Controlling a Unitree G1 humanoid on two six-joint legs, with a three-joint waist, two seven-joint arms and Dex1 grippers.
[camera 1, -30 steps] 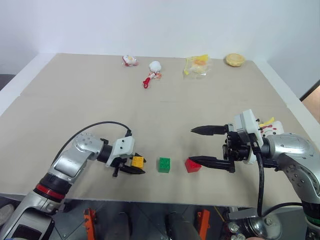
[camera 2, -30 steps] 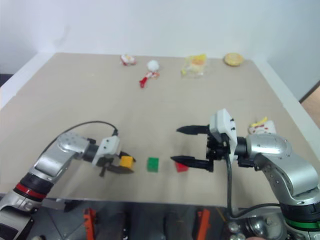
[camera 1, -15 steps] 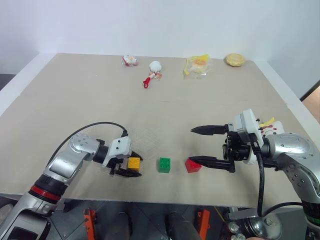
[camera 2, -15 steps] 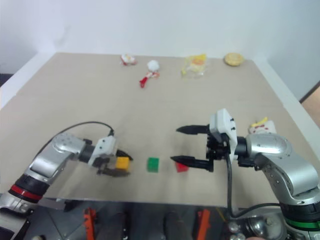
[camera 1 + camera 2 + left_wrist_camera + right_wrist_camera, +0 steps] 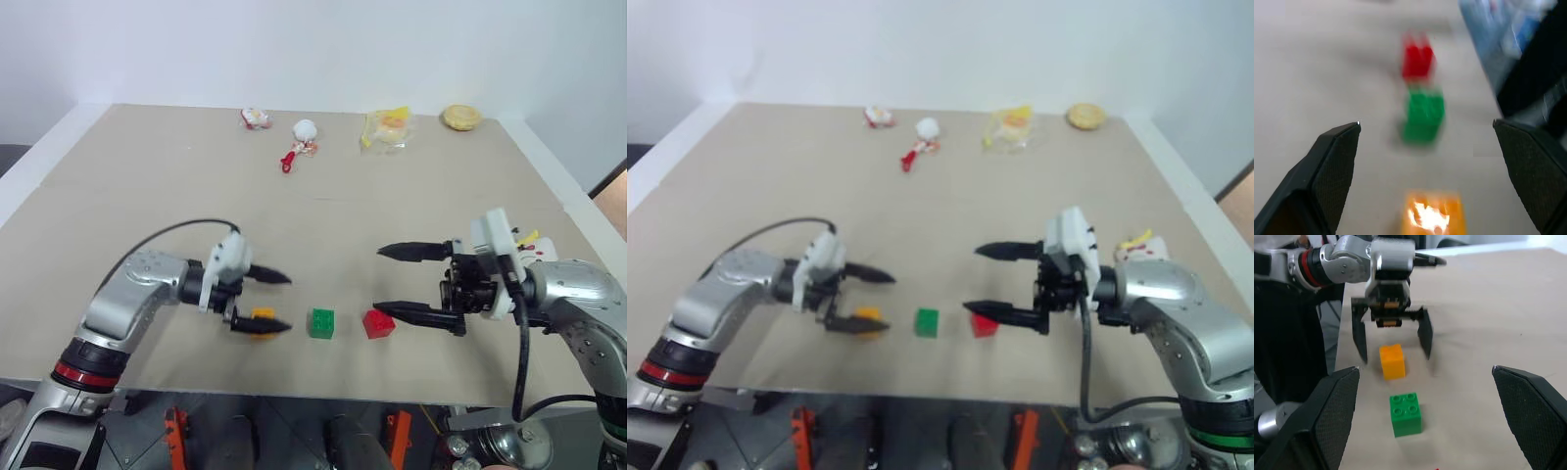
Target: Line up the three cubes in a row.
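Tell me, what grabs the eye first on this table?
Three little studded cubes sit in a row near the table's front edge: the yellow-orange cube, the green cube, the red cube. The left end effector hangs open over the yellow-orange one; the right end effector gapes beside the red.
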